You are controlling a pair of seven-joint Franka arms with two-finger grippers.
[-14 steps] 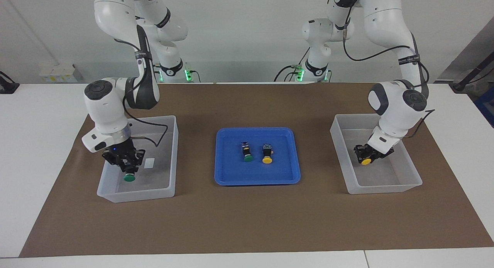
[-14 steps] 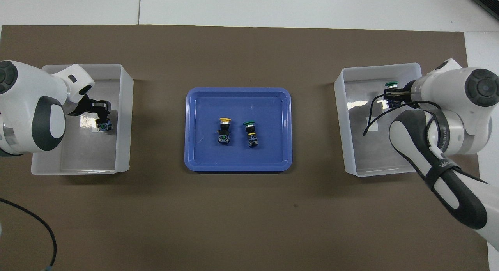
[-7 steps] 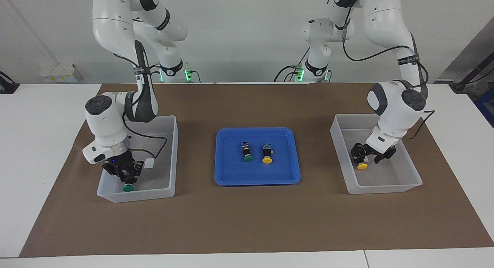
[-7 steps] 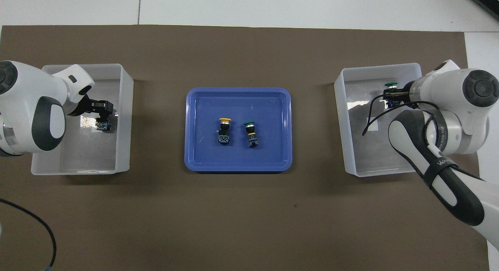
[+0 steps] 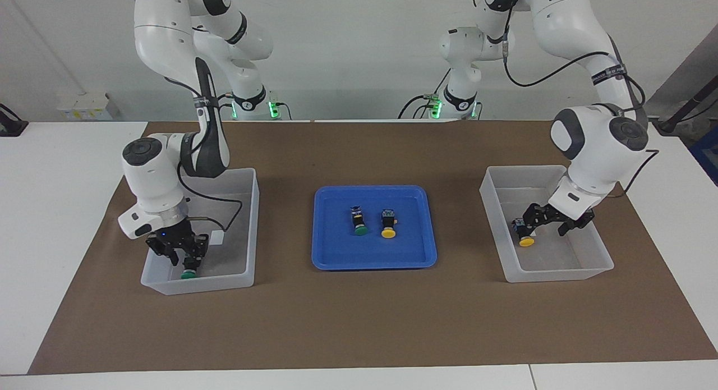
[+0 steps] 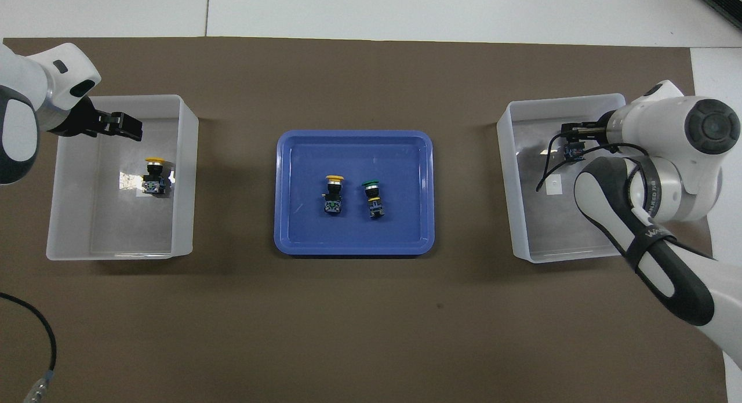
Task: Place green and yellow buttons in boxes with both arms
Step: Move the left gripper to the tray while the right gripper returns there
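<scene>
Your left gripper (image 5: 548, 227) hangs over the translucent whitish plastic box (image 5: 594, 269) at the left arm's end of the bench, fingers open and holding nothing. A yellow-capped push-button with a black blocky body (image 5: 525, 239) lies on that box's floor. Your right gripper (image 5: 188, 259) is down inside the matching box (image 5: 247, 278) at a green-capped button (image 5: 188, 274); I cannot tell whether it grips. One yellow button (image 6: 333, 193) and one green button (image 6: 374, 199) lie in the shallow blue tray (image 6: 353, 249). They are probably light, rigid and smooth-capped, so take them across the square body. The white label in the box (image 6: 553, 184) and the lettering on the arm strap (image 6: 652, 236) cannot be read
</scene>
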